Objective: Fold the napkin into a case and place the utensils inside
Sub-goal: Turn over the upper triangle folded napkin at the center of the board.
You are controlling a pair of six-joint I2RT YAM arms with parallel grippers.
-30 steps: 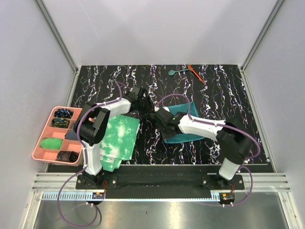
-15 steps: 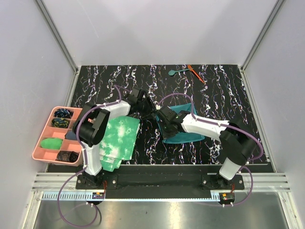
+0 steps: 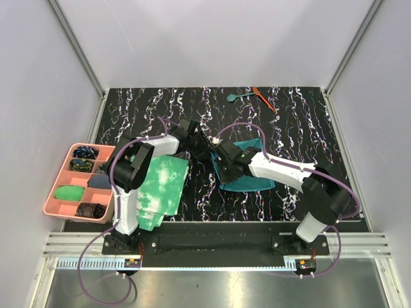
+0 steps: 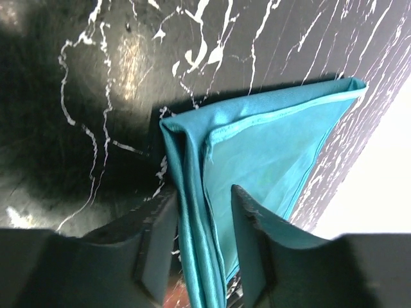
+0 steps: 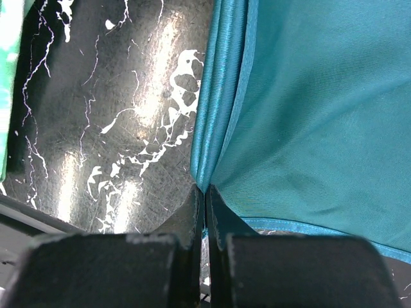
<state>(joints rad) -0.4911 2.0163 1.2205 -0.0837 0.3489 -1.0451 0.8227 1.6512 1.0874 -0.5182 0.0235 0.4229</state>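
Dark teal folded cloth napkin (image 4: 270, 141): its creased edge runs lengthwise between the parted jaws of the left gripper (image 4: 204, 192); the right gripper (image 5: 204, 192), just beside, pinches that edge.

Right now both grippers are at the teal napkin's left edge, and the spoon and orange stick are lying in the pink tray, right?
No. The top view shows the spoon and orange stick on the table near its far edge, not in the pink tray. The left gripper and right gripper are at the left edge of the napkin.
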